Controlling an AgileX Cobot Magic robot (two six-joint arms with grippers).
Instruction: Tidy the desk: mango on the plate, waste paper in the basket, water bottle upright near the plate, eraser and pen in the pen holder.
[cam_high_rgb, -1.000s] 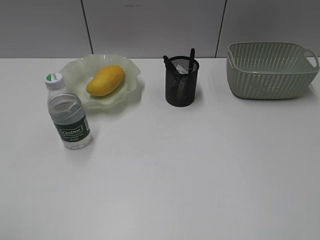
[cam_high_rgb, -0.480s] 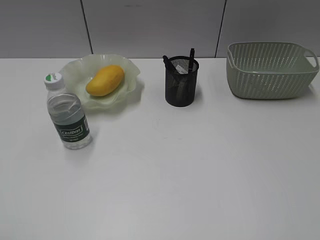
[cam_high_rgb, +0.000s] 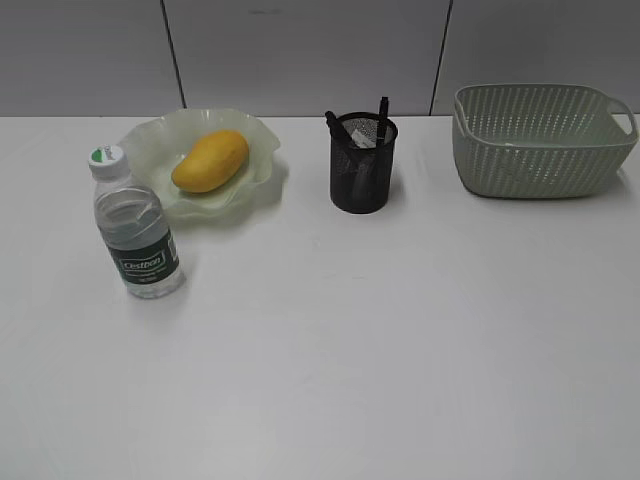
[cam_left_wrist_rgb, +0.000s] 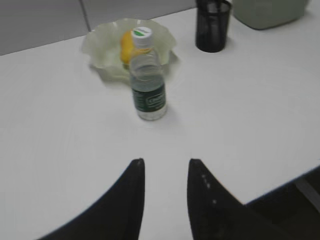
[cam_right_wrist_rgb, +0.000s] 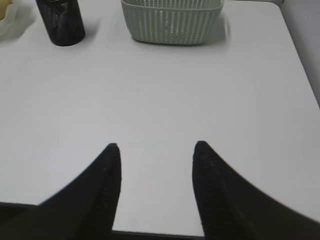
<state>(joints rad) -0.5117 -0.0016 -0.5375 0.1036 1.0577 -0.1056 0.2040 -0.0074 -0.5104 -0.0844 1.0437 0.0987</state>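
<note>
On the desk (cam_high_rgb: 350, 340), the mango (cam_high_rgb: 210, 160) lay in the plate (cam_high_rgb: 155, 140) at back left; the water bottle (cam_high_rgb: 135, 225) stood upright just before it; the pen holder (cam_high_rgb: 363, 163) stood mid-back, pens (cam_high_rgb: 383, 110) inside; the basket (cam_high_rgb: 540, 140) sat far right.

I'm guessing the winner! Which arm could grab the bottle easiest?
Probably left: the bottle stands right ahead of the open left gripper. The right gripper faces the basket instead.
</note>
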